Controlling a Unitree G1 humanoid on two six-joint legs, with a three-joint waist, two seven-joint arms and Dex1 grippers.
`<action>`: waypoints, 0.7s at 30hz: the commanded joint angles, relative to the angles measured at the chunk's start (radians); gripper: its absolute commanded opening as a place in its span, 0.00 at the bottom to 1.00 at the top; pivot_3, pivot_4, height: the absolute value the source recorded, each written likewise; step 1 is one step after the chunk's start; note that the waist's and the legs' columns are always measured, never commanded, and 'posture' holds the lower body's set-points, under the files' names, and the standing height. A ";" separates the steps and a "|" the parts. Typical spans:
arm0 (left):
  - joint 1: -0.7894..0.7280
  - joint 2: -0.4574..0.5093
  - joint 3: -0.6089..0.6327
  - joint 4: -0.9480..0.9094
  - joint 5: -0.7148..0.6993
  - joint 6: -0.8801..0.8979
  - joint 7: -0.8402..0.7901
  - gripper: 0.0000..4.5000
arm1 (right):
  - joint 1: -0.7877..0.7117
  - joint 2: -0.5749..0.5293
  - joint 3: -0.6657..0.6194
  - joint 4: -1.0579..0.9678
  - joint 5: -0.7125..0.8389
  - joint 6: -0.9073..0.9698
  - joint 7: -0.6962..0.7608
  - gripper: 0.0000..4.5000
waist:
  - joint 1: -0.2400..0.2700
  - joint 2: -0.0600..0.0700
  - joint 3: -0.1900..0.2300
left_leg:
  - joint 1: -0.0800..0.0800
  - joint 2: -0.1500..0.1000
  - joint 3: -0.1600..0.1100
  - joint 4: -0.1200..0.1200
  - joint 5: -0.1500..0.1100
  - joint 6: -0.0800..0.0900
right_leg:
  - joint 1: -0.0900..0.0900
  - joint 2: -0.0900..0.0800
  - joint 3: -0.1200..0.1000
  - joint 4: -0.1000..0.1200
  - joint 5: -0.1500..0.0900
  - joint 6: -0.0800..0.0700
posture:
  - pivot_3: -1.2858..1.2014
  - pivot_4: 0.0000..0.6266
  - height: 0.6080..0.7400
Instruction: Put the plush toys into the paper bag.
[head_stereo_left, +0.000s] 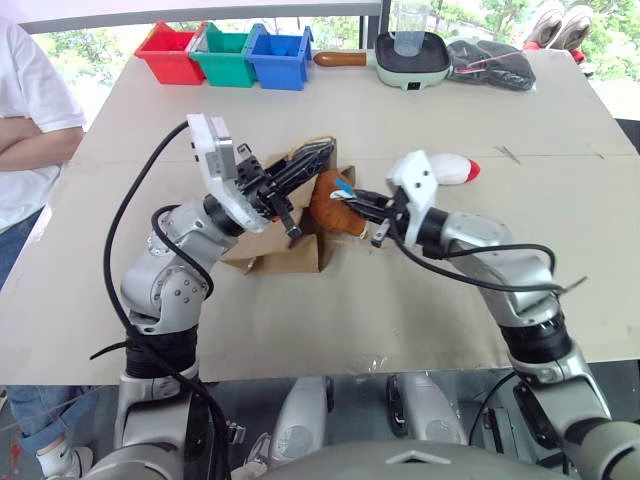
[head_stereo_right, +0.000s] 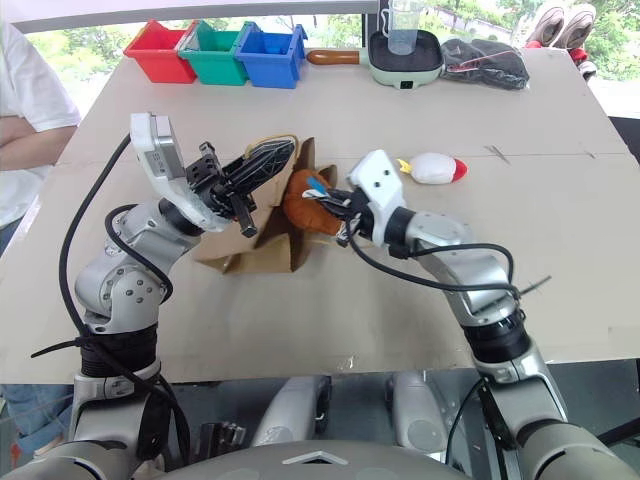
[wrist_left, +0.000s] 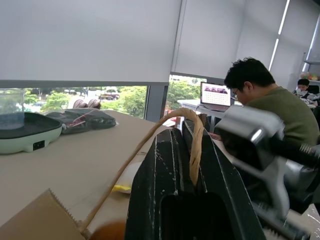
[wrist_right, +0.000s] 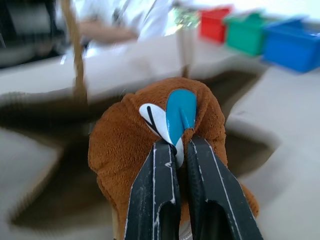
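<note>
Nearest to you, the right gripper (head_stereo_right: 340, 212) has its two fingers pinched on the face patch of the brown plush toy (head_stereo_right: 305, 203). That toy hangs at the mouth of the paper bag (head_stereo_right: 262, 245), directly ahead of the right gripper, and appears partly over the opening; it is not yet released inside.

Just to the left of the right gripper, the left gripper (head_stereo_right: 262, 160) is pressed together on one cord handle (wrist_left: 194, 145) of the bag, holding that side lifted so the mouth stays open. The bag itself lies slumped on the desk (head_stereo_right: 300, 320), below and between both grippers.

Beyond and to the right of the right gripper, the white plush toy (head_stereo_right: 432, 168) rests on the desk, well apart from the bag and untouched.

Progress, as judged: neither toy is fully in the bag. The brown toy is at the insertion step; the white toy remains to be picked and placed.

Count:
- plush toys: two (one brown, held; one white, on the desk)
- paper bag: one
- cord handles: only one can be made out clearly

Far from both grippers, at the back edge of the desk, note three plastic bins (head_stereo_left: 225, 54) in red, green and blue, one pale green pan (head_stereo_left: 411, 55) and one dark bundle (head_stereo_left: 490, 62). One person's arm (head_stereo_left: 35, 150) shows at the left side
</note>
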 joint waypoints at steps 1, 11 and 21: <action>-0.016 0.000 -0.003 -0.035 -0.009 -0.010 -0.010 0.00 | -0.081 0.058 0.054 0.131 -0.041 -0.092 0.066 0.01 | -0.002 0.000 0.000 | 0.000 0.000 0.000 0.000 0.000 0.000 | 0.000 0.000 0.000 0.000 0.000 0.000 | 0.52 0.24 1.00; 0.031 -0.004 -0.001 -0.068 -0.018 -0.001 0.014 0.00 | -0.263 0.274 0.045 0.678 -0.127 -0.360 0.149 0.01 | -0.005 0.000 0.000 | 0.001 0.001 0.000 -0.001 0.000 0.000 | -0.001 0.001 0.000 0.000 0.000 0.000 | 0.52 0.24 1.00; 0.100 0.019 0.098 -0.055 -0.034 -0.026 0.036 0.00 | -0.080 0.169 -0.049 0.414 -0.077 -0.290 0.208 0.79 | 0.001 0.000 0.000 | 0.000 0.000 -0.002 -0.001 0.000 0.000 | -0.001 -0.001 -0.001 0.000 0.000 0.000 | 0.52 0.24 1.00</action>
